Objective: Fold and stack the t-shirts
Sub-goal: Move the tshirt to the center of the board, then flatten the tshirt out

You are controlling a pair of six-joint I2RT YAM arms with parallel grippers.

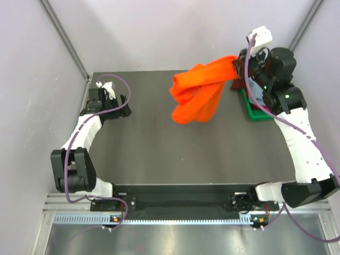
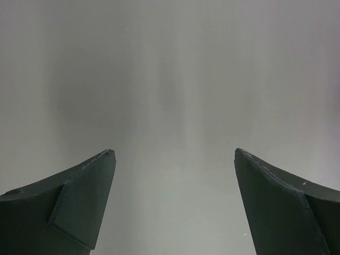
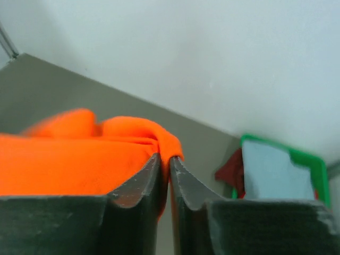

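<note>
Nearest us, both arm bases sit at the 6 o'clock edge of the dark grey table [image 1: 159,154]. The left arm bends up the 9 o'clock side with its elbow folded back, and we see the left claw [image 1: 126,106] low over the tabletop near 10 o'clock. In its wrist view the fingers [image 2: 79,196] stand wide apart w/ nothing between them, only bare surface beyond.

The right arm stretches up the 3 o'clock side, forearm raised, wrist bent inward at approx. 1 o'clock. The right claw [image 1: 237,68] is closed down to a slit, pinching a fold of the bright orange cloth t-shirt [image 1: 199,93]. In the wrist view we see orange cloth bulging over the tips.

From the claw the shirt trails toward 8 o'clock, bunched and twisted in thick folds. We can't tell whether its lower end touches the table.

Farthest, at 2 o'clock under the right wrist, sits the green plastic tray [image 1: 255,112]. It holds a pale grey-blue shirt [image 3: 273,172], w/ a dark red shirt [image 3: 229,171] bunched at its 9 o'clock edge.
</note>
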